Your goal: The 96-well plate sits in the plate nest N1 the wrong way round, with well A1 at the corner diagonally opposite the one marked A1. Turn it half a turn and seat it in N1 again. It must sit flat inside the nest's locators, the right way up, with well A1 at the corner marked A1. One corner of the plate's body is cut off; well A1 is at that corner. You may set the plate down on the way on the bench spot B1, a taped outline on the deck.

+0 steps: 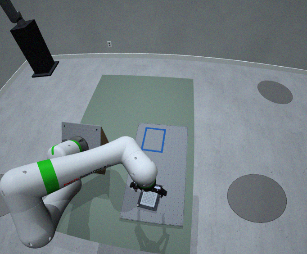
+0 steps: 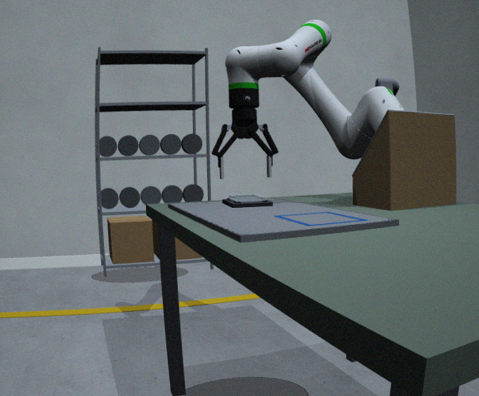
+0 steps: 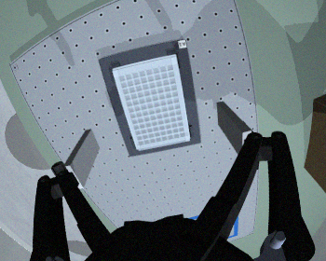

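The white 96-well plate (image 1: 148, 199) lies flat in the dark nest N1 (image 1: 148, 206) at the near end of the grey deck. It also shows in the wrist view (image 3: 155, 102) and, low and edge-on, in the side view (image 2: 246, 199). A small white mark (image 3: 182, 44) sits at one corner of the nest. My gripper (image 2: 244, 172) hangs straight above the plate, fingers pointing down, a clear gap over it. It is wide open and empty; the fingers straddle the plate's width in the wrist view.
The blue taped outline B1 (image 1: 153, 139) lies at the far end of the deck (image 1: 159, 174). The deck rests on a green table (image 2: 371, 255). A brown pedestal (image 2: 404, 160) carries the arm's base. A shelf rack (image 2: 151, 149) stands behind the table.
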Motion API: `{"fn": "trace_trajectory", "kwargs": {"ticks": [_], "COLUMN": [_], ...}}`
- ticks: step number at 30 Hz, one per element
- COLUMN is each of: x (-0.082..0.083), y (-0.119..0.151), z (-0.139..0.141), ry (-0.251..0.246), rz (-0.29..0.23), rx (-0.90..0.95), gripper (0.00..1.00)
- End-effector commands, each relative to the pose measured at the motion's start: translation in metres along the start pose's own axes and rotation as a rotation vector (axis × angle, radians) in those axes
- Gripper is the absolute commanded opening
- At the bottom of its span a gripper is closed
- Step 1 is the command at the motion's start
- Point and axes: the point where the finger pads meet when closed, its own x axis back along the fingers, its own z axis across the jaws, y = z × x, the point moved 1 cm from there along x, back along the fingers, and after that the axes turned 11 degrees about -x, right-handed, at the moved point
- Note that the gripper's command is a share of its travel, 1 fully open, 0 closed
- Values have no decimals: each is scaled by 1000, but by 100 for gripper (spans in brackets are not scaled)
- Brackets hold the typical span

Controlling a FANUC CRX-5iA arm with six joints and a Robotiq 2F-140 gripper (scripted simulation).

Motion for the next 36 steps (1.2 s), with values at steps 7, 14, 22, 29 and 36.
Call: {"fn": "trace_trajectory", "kwargs": {"ticks": [7, 14, 22, 29, 36], "x": [-13, -24, -34, -46, -50], "y": [0, 0, 0, 0, 0], "z": [0, 0, 0, 0, 0], "ry": [-1, -1, -1, -1, -1], "rz": [0, 0, 0, 0, 0], "rx": [0, 0, 0, 0, 0], "gripper": [100, 100, 100, 100, 100]}}
